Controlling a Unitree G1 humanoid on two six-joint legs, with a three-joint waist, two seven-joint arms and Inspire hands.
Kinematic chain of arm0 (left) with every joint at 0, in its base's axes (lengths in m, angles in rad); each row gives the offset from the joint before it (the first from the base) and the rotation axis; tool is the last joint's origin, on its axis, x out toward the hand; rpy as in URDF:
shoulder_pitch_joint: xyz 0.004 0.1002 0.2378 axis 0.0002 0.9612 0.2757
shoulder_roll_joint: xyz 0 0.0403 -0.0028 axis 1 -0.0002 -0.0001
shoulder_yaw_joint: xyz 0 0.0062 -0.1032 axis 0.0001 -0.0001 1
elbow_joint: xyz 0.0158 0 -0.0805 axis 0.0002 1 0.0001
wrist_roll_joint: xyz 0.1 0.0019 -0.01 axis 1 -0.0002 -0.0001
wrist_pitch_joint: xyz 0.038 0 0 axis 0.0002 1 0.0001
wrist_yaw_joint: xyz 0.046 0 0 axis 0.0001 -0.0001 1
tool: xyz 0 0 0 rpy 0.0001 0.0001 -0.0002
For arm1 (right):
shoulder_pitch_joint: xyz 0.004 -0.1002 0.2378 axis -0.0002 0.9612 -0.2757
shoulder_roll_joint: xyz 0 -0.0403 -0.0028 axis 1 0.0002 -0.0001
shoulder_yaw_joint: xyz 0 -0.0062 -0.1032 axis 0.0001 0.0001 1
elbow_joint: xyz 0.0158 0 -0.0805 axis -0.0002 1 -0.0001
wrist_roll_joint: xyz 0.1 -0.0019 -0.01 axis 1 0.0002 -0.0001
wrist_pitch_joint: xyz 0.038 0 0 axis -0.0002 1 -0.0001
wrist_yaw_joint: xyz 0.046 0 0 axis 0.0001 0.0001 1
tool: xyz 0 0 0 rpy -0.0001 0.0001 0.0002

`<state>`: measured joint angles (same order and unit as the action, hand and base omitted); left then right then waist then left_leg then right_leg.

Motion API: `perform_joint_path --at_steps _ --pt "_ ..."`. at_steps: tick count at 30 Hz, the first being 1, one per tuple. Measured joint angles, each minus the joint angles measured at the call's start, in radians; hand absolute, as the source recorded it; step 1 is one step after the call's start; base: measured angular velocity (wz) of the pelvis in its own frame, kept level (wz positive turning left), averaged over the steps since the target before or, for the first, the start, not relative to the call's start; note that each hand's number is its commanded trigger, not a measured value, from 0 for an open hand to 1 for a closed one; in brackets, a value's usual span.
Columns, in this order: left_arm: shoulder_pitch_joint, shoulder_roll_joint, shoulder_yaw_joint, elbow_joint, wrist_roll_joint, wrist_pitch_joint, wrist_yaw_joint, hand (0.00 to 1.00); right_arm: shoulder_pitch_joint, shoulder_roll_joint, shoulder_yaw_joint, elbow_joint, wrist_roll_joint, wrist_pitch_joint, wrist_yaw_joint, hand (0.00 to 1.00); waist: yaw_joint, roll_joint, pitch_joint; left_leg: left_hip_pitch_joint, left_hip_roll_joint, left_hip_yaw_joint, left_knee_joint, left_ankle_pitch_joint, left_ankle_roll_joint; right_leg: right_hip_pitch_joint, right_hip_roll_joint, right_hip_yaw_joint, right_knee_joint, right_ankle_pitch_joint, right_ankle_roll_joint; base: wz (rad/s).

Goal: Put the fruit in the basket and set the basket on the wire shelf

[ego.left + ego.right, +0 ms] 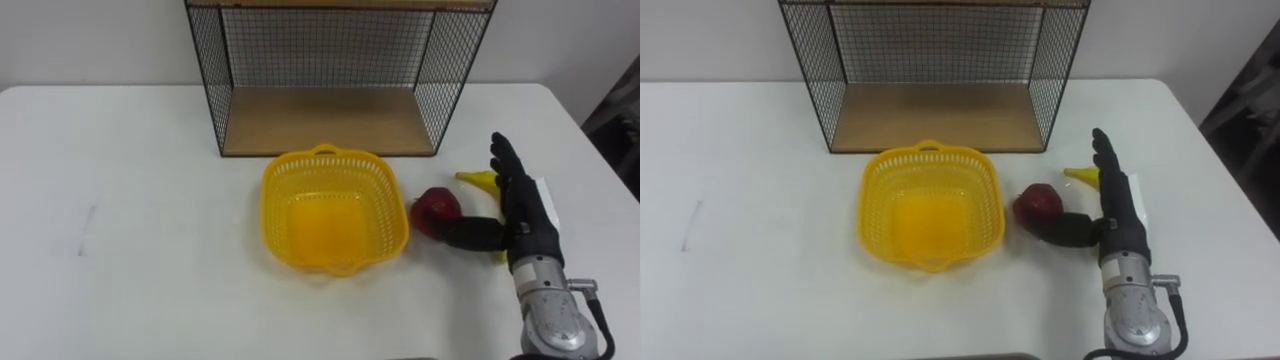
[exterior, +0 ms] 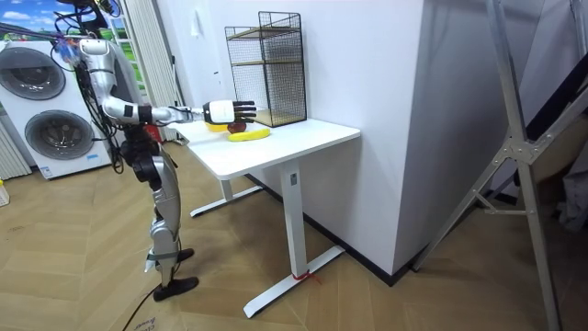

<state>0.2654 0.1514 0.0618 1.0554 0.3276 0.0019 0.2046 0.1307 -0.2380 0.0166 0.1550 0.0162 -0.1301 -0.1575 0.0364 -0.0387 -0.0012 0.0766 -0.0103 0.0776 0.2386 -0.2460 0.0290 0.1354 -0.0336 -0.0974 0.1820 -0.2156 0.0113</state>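
Yellow basket (image 1: 278, 200) empty before wire shelf (image 1: 320, 120); red apple (image 1: 436, 208), banana (image 1: 478, 180) right

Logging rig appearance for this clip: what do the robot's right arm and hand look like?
The right hand is black, with slim black fingers and a large white panel on its back. Behind it, the wrist is a silver-grey metal cylinder with a dark cable looping beside it. In the room view the forearm looks pale.
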Motion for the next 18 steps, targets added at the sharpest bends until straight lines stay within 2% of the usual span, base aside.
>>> perform_joint_path --at_steps 5,6,11,18 --pt "0.001 0.002 -0.001 0.004 0.0 0.013 0.0 0.0 -0.001 -0.001 0.0 0.038 0.001 0.0 -0.003 0.0 -0.002 -0.004 0.0064 0.001 -0.001 -0.015 -0.003 0.0 0.0 0.006 -0.001 -0.018 0.0 0.0 0.0 0.06" --pt "0.0 0.002 0.001 0.004 0.0 0.018 -0.001 0.0 -0.002 -0.001 0.0 0.06 -0.001 0.002 -0.003 0.0 0.001 -0.011 0.0038 -0.001 -0.001 -0.022 -0.003 0.0 0.0 0.006 -0.001 -0.023 0.0 0.0 0.0 0.11" --pt "0.001 0.002 0.004 0.004 0.001 0.024 -0.004 0.0 -0.011 -0.005 0.0 0.123 -0.067 0.021 -0.005 0.0 0.002 -0.017 0.0027 -0.01 -0.002 -0.026 0.0 0.0 0.0 0.006 -0.001 -0.029 0.001 0.0 0.0 0.04" --pt "0.003 0.006 0.013 0.003 0.0 0.024 -0.029 0.0 -0.066 -0.031 0.0 0.202 -0.107 0.022 0.009 0.0 0.009 -0.02 0.0044 -0.001 -0.003 -0.028 -0.001 0.007 -0.002 0.008 -0.002 -0.033 -0.008 0.001 -0.002 0.01"
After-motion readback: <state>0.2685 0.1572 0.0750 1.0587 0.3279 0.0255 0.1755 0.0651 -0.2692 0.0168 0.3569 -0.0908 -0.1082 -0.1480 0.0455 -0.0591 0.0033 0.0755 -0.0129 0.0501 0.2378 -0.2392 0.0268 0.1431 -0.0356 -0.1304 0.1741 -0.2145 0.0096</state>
